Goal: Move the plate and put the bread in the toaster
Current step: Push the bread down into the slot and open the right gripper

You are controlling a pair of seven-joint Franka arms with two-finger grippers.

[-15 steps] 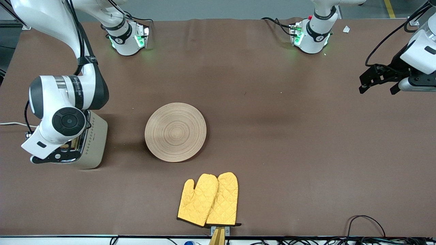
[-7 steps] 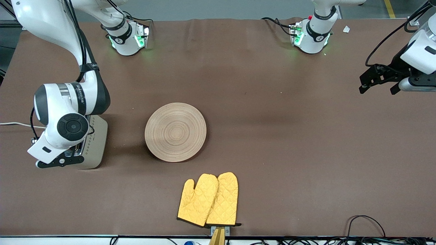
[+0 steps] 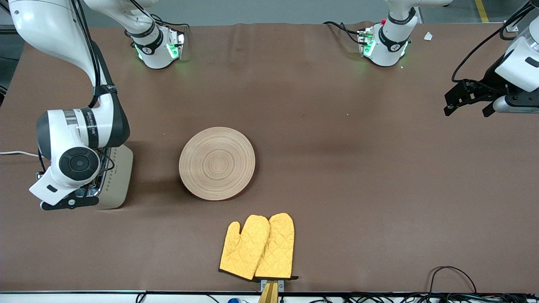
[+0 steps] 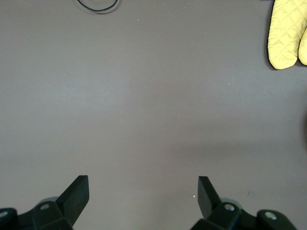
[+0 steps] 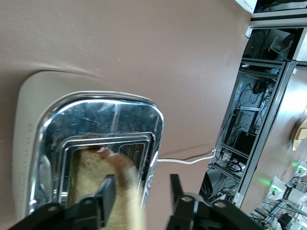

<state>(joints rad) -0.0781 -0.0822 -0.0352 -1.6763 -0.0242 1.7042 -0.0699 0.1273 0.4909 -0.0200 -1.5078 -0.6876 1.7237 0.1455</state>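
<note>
The beige toaster (image 3: 118, 176) stands at the right arm's end of the table, mostly under the right arm. In the right wrist view its chrome top (image 5: 96, 115) shows, and the bread (image 5: 91, 167) stands in a slot, its top blurred and sticking out. My right gripper (image 3: 69, 200) hangs just above the toaster; its fingers are apart (image 5: 141, 191), one finger in front of the bread, the other clear of it. The wooden plate (image 3: 217, 163) lies bare mid-table. My left gripper (image 3: 466, 112) waits open over bare table (image 4: 143, 189) at the left arm's end.
A pair of yellow oven mitts (image 3: 257, 248) lies nearer the front camera than the plate and also shows in the left wrist view (image 4: 285, 33). The toaster's white cord (image 3: 17, 153) runs off the table's end. A black cable loop (image 3: 452, 273) lies near the front edge.
The right arm's wrist has shifted slightly over the toaster, first toward the plate, then back. The left arm, plate and mitts have not moved.
</note>
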